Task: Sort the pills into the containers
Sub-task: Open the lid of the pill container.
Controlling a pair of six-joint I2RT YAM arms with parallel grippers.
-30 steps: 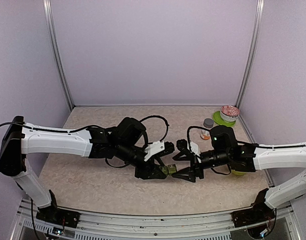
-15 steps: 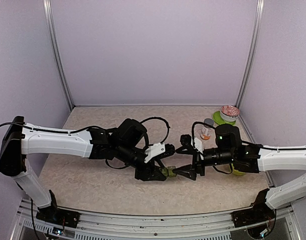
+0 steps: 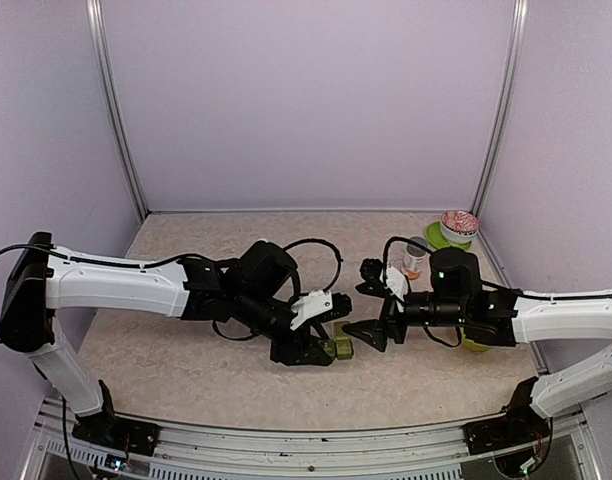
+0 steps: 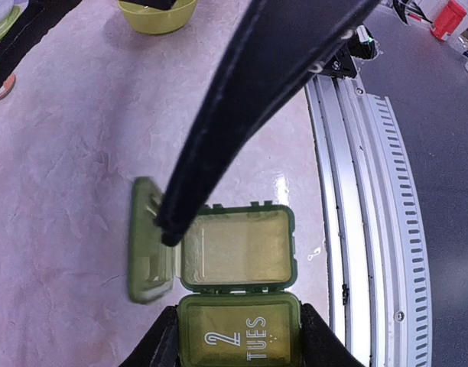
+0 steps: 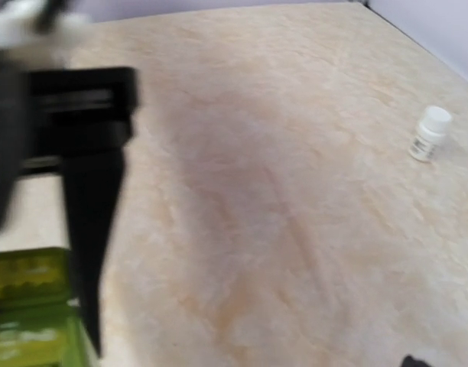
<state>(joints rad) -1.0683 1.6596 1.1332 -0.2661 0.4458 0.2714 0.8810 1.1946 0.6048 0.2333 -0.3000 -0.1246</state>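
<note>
My left gripper [image 4: 238, 342] is shut on a green pill box [image 4: 238, 334] marked "2 TUES", low over the table at centre [image 3: 338, 347]. The compartment beyond it [image 4: 235, 248] stands empty, its lid [image 4: 148, 243] flipped out to the left. My right gripper [image 3: 354, 298] is open just right of the box. One of its black fingers [image 4: 257, 92] crosses the left wrist view, its tip at the lid's hinge. In the right wrist view that finger [image 5: 89, 252] stands beside the blurred box [image 5: 31, 313]. Pills are out of view.
An orange pill bottle [image 3: 413, 261] stands behind the right arm. A round dish with pink-and-white contents [image 3: 458, 222] sits on a green lid at the back right. A yellow-green bowl [image 4: 157, 11] lies by the right arm. A white bottle [image 5: 430, 133] stands on the table. Metal rail [image 4: 364, 191] edges the table.
My right gripper has opened wider and moved a little toward the back and up from the pill box. The left gripper keeps hold of the box, nearly still.
</note>
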